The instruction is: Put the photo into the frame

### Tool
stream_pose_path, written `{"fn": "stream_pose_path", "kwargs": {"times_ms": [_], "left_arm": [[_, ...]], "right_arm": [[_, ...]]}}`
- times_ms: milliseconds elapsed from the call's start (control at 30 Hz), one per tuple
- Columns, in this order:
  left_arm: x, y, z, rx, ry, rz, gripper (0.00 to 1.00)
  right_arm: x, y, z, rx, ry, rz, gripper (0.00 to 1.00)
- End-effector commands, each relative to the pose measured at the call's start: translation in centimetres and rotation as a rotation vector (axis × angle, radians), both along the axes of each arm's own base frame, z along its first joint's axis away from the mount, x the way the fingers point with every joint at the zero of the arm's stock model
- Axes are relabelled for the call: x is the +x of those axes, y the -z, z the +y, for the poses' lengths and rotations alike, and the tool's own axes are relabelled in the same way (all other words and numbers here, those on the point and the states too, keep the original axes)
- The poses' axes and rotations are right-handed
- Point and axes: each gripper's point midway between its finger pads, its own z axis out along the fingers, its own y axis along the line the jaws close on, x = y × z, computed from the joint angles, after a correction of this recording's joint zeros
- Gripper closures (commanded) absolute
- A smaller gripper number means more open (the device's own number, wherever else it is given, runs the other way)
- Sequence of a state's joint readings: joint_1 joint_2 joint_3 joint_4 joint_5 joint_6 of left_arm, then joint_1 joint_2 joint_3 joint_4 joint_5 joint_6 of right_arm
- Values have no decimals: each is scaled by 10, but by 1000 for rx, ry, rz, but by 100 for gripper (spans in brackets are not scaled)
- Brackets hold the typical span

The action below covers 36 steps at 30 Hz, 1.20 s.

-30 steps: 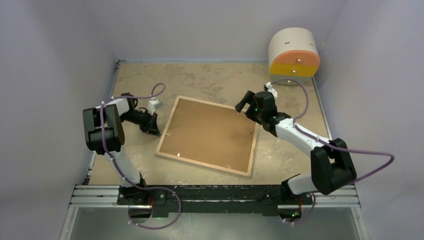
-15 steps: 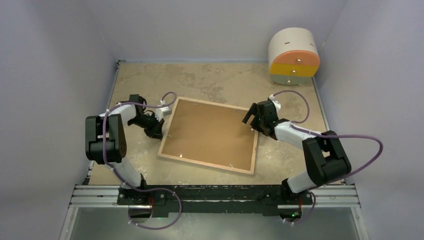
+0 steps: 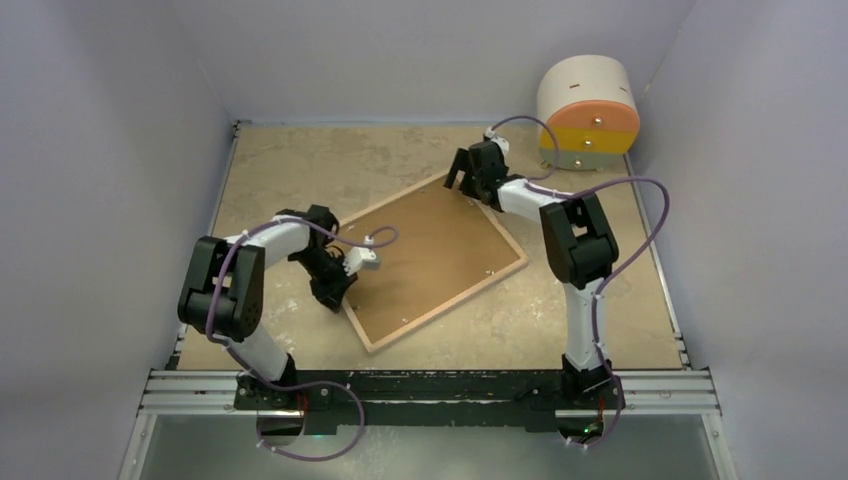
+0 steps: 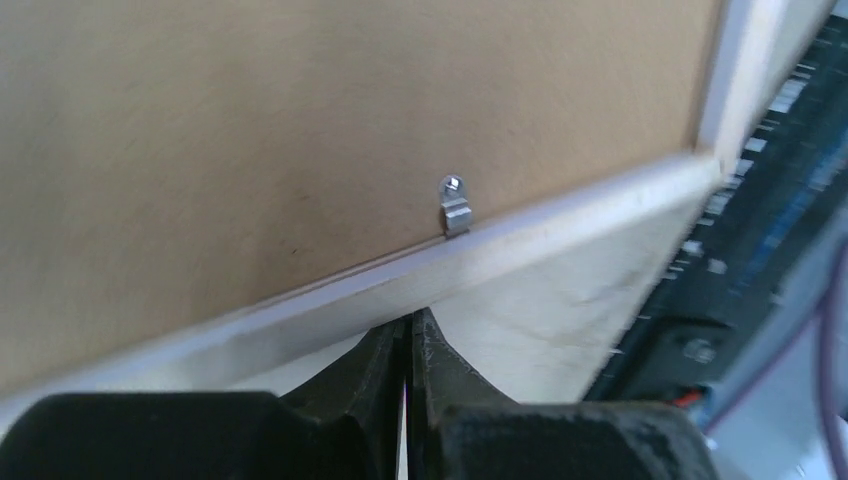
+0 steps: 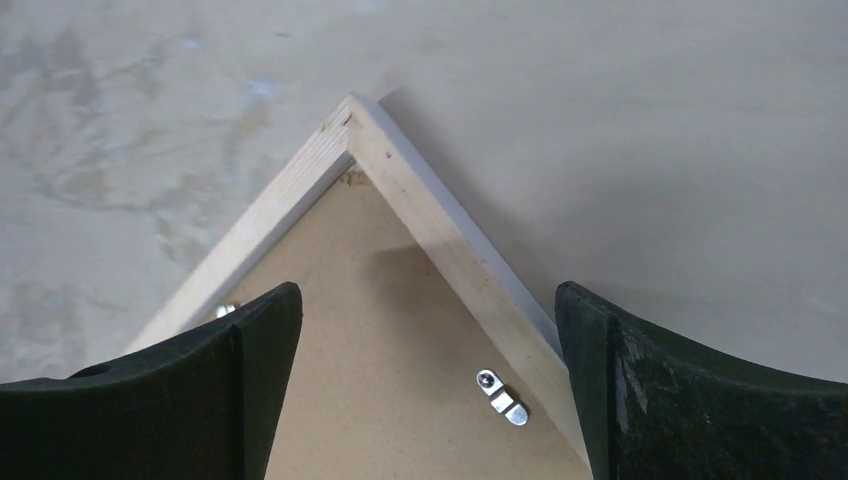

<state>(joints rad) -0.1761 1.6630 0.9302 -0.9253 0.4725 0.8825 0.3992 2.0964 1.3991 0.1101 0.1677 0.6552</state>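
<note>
The frame (image 3: 448,306) lies face down and turned diagonally, its wood-coloured rim around a brown hardboard back (image 3: 430,255) with small metal clips (image 4: 455,210). My left gripper (image 3: 335,285) is shut, and its tips (image 4: 409,325) press against the outside of the frame's rim (image 4: 580,215) on the left side. Above the frame's far corner (image 5: 350,110) my right gripper (image 3: 462,175) stands open; its fingers (image 5: 260,370) straddle that corner and hold nothing. The photo is out of view.
A round cream, orange and yellow drawer unit (image 3: 588,110) stands at the back right. Grey walls close in the tabletop on three sides. A black and metal rail (image 3: 430,390) carries both arm bases along the near edge.
The frame has turned counterclockwise on the table. My left gripper moved right and toward the near edge along its side. My right gripper swung back and left to the far corner.
</note>
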Motion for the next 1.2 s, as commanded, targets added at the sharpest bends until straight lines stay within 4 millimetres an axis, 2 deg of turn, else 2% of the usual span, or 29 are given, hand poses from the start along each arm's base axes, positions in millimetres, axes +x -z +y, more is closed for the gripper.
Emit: {"fn": "stream_pose_path", "kwargs": {"times_ms": [0,67,167,233,333,433,500,567,667,733,833,967,1100,1167], "left_arm": [[-13,-14,-67,-227,166,-35,90],[-14,-22,-74,-257,187,-35,80],[-3,-32,-73,-241,198,-56,70],[9,-42,-66,-225,189,-90,63],[29,-71,-49,-235,151,-150,57],[64,-100,-18,-230,50,-208,55],[92,-104,13,-205,-65,-235,57],[121,-97,44,-150,-183,-270,59],[159,-76,94,-51,-348,-323,65],[171,-62,121,3,-428,-337,67],[177,-41,146,68,-487,-356,69],[163,-15,143,63,-469,-301,69],[149,1,135,40,-460,-238,70],[137,7,123,4,-435,-192,71]], "right_arm": [[-42,-11,122,210,-351,118,3],[-35,-13,133,202,-394,126,1],[-28,-22,137,163,-428,135,1],[-18,-42,125,118,-394,81,1],[-11,-76,96,99,-328,18,1],[-20,-98,68,78,-300,17,1],[-38,-94,52,30,-288,44,1],[-60,-88,35,-6,-269,82,1],[-99,-83,16,6,-241,117,1],[-130,-74,7,39,-237,142,1],[-167,-65,-4,94,-217,158,1],[-210,-50,-10,165,-223,187,1],[-236,-32,-11,230,-216,232,1],[-248,-24,-5,288,-236,265,1]]}}
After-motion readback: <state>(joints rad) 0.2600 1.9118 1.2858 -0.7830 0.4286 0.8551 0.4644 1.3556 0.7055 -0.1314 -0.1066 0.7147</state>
